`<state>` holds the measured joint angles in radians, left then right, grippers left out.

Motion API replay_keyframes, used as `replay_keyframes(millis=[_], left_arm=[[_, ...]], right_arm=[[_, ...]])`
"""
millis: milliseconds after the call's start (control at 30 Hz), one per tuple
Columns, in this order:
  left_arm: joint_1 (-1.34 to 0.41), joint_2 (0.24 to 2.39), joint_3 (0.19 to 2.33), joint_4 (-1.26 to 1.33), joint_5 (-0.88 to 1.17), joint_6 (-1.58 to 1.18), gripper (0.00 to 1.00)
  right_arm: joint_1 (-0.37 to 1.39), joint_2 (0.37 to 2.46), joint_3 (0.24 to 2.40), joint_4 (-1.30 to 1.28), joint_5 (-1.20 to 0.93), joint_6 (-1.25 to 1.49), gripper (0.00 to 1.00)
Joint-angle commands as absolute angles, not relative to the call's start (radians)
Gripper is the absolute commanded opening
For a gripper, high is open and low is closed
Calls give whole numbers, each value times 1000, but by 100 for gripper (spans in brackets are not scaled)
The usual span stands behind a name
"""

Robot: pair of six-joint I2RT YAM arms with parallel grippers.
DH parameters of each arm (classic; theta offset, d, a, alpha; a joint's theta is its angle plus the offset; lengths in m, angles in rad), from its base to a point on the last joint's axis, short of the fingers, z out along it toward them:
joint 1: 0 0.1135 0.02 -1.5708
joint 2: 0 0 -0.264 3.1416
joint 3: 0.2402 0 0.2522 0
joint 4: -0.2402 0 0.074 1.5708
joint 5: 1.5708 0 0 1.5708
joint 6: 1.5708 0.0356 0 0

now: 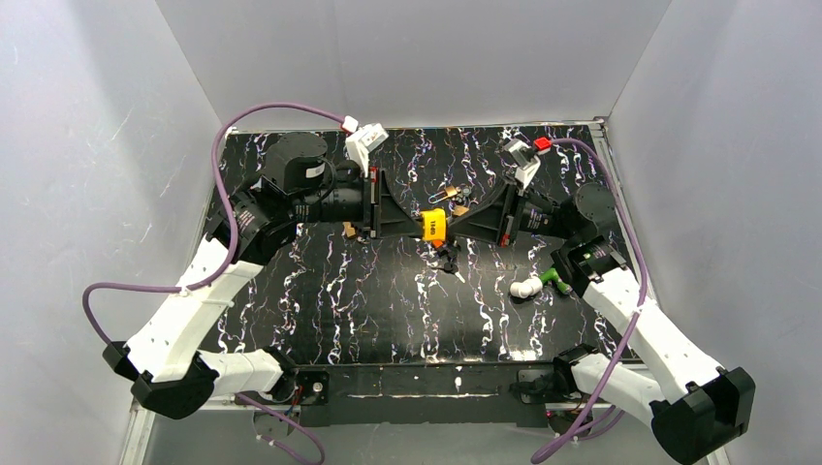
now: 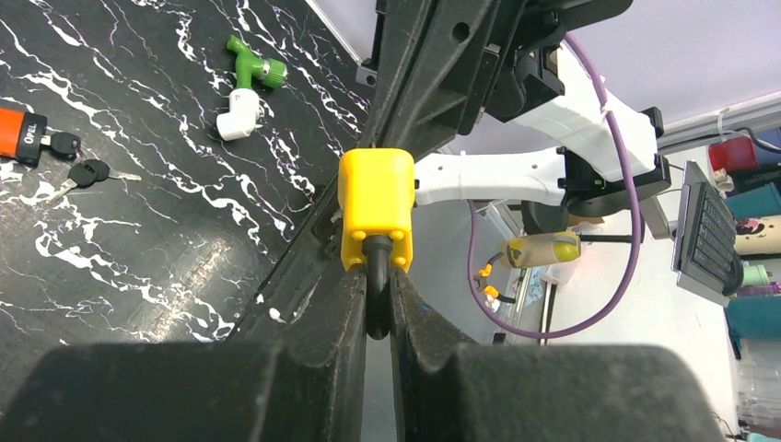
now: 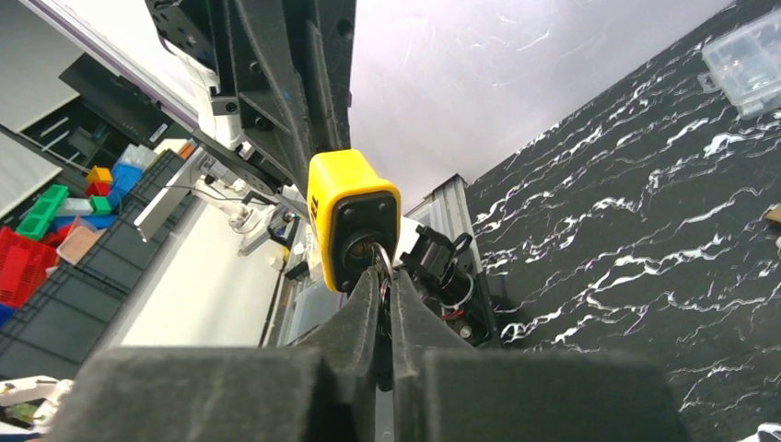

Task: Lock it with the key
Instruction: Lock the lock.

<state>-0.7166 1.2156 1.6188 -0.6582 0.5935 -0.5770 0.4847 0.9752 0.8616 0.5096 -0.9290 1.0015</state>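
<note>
Left wrist view: left gripper (image 2: 378,308) fingers are almost fully closed, clamping the black shackle (image 2: 377,276) of the yellow padlock (image 2: 376,198). Right wrist view: right gripper (image 3: 381,304) fingers are pinched on the key (image 3: 380,264) seated in the keyhole. The padlock hangs between both grippers above mid-table (image 1: 388,310). Beyond, a green-and-white fitting (image 2: 247,87) lies on the table.

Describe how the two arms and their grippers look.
Both arms have white shells on the long links, left arm and right arm, with black joints and bases. A purple cable loops along each, ending at a red plug by a white wrist mount. The left gripper and right gripper are black, with tapering wedge fingers.
</note>
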Motion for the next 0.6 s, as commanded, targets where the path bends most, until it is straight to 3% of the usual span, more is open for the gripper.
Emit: replay_keyframes(millis=[0,567], left_arm=[[-719,1195,1659,-630,615,-569,0],[-717,1143,1709,-879,448,-451,0]], right_arm=[[488,952,912,460,-922,943,1],[389,916,912,230,-864,815,1]])
